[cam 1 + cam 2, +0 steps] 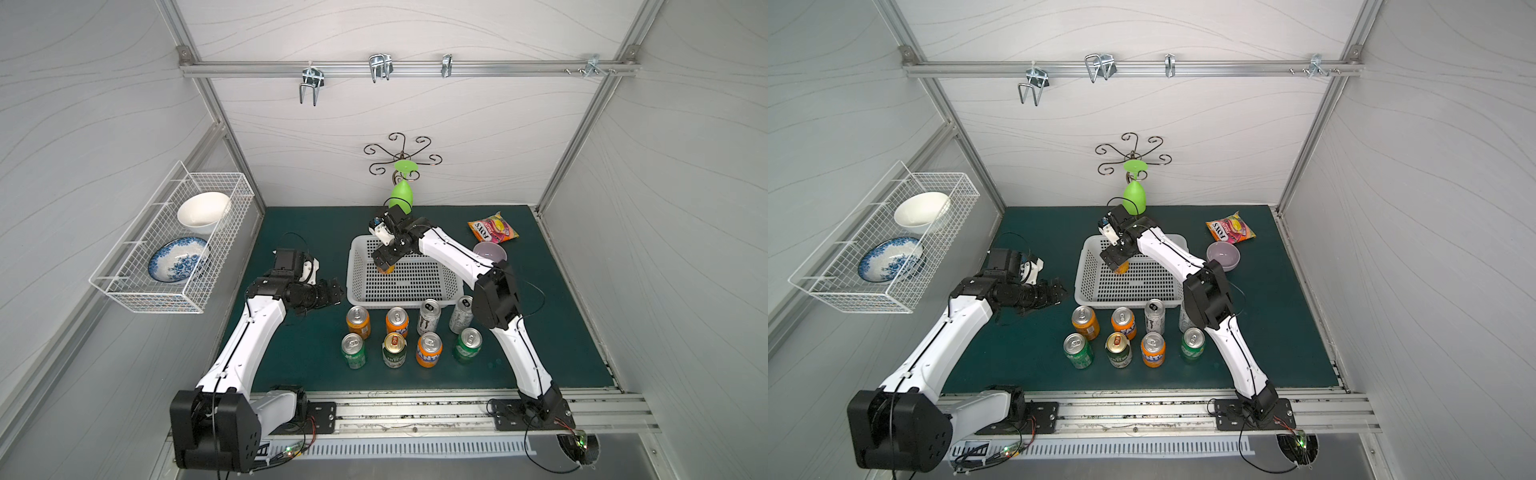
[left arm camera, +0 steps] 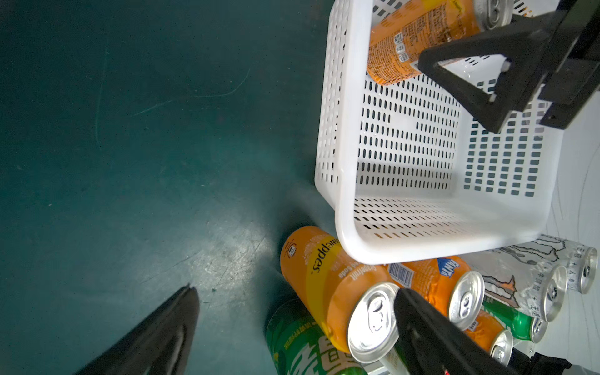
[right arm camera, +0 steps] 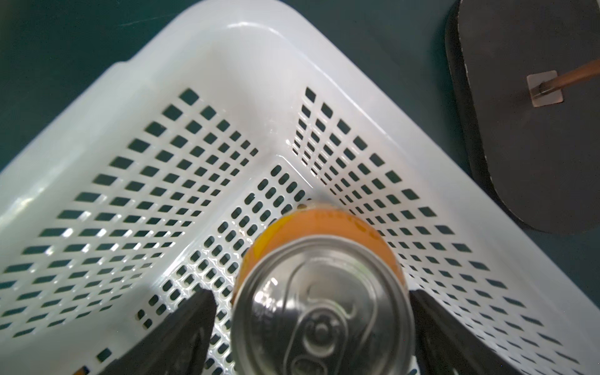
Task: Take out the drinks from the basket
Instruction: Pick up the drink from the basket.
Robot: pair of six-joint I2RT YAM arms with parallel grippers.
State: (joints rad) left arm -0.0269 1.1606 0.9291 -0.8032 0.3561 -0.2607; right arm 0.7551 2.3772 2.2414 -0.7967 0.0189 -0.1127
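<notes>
A: Basket sits mid-mat, white and perforated. Where are the cans?

B: One orange can stands upright in a far corner of the basket. Eight more stand on the mat by its near rim: in a top view an orange one, another orange, two slim silver ones; nearer still a green can, a gold-topped dark green one, an orange Fanta and a second green.

A: And the right gripper?

B: It reaches down over the can in the basket. Its wrist view shows a finger on each side of the can top, with a gap to the can on both sides: wide, not gripping.

A: The left gripper?

B: Wide as well and holding nothing, it hangs over the mat beside the basket's left end, apart from it.

A: Anything else there?

B: A snack packet and a purple bowl lie beyond the right arm.
</notes>
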